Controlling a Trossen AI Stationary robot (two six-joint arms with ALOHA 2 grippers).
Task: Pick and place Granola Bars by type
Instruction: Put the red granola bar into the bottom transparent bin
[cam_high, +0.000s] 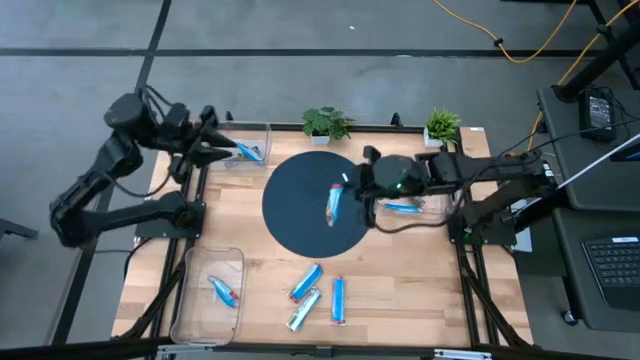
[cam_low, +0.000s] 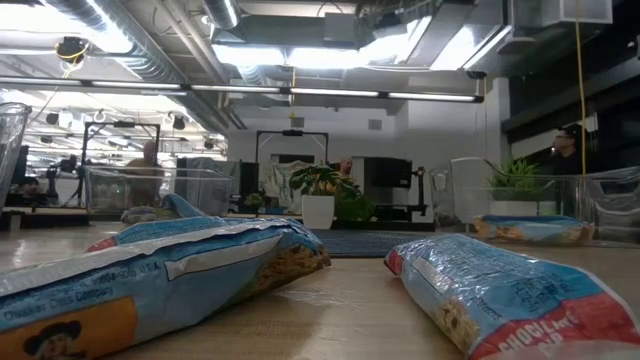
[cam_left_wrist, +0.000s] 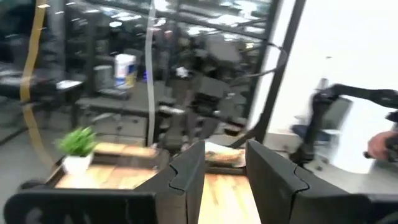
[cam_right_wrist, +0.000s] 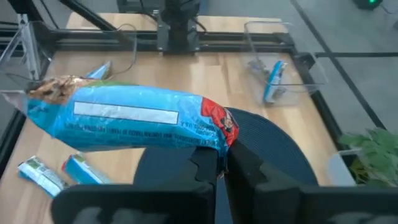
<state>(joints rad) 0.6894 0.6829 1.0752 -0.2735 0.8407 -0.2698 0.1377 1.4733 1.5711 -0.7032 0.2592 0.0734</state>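
My right gripper (cam_high: 347, 186) is shut on a blue granola bar (cam_high: 334, 203), held above the dark round mat (cam_high: 300, 215). My left gripper (cam_high: 220, 148) stands open at the far left, beside a clear bin (cam_high: 266, 132) with one blue bar (cam_high: 248, 152) in it; nothing is between its fingers (cam_left_wrist: 186, 171). Three more bars (cam_high: 305, 283) (cam_high: 303, 310) (cam_high: 338, 300) lie flat on the wood near the front edge. A near-left bin (cam_high: 190, 300) holds one bar (cam_high: 222, 292). Another bar (cam_high: 403, 208) lies under my right arm. My right gripper pinches the bar's red-printed end (cam_right_wrist: 214, 127) between its two fingers (cam_right_wrist: 205, 165). The fingers slant down from the table's right side. The rest of the bar (cam_right_wrist: 124, 118) sticks out sideways, roughly level and lifted clear of the mat.
Two small potted plants (cam_high: 325, 123) (cam_high: 441, 125) stand at the far edge. In the low view two bars (cam_low: 160, 270) (cam_low: 500, 290) lie close to the camera. Bare wood shows between the mat and the front bars.
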